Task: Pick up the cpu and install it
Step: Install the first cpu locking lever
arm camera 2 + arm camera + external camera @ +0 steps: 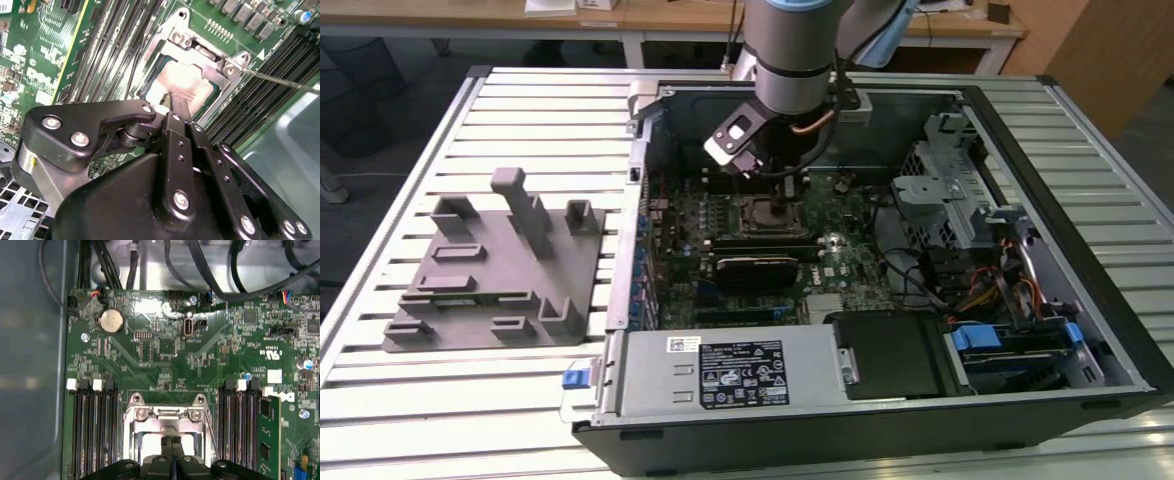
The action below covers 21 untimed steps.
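Now | my black hand [172, 452] hangs clenched, fingertips together, right over the small pale silver-grey square cpu [186, 85], which I see lying in the metal-rimmed socket frame [167, 416] on the green motherboard [150, 355] | I judge the chip light, stiff, fragile underneath: edges only.

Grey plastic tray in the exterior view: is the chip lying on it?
No. The tray carries just a thin green circuit board between its own upright blocks, while the gripper sits down over the socket inside the computer case.

Grey tray [487, 270] beside PC case [1067, 300]
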{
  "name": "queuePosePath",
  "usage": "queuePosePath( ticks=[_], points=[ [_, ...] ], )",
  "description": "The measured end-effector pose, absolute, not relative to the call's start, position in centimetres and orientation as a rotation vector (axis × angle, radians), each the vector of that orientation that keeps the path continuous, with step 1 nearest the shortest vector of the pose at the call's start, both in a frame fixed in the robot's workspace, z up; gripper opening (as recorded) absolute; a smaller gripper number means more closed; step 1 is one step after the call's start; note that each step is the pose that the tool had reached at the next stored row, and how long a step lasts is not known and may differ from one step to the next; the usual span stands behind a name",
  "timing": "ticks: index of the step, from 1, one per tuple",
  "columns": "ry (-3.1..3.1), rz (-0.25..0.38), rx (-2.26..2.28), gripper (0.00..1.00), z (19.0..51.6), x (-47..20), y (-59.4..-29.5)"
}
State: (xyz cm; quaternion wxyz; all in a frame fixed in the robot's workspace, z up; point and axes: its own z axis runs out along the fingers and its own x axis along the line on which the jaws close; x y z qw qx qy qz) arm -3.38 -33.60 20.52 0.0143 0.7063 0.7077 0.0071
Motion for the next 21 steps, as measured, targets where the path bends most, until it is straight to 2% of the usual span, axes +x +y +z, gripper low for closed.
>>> queuePosePath(
  ticks=[21],
  points=[
    [2.203,0.022,2.199,0.11,21.45,-3.19,-33.60]
  ],
)
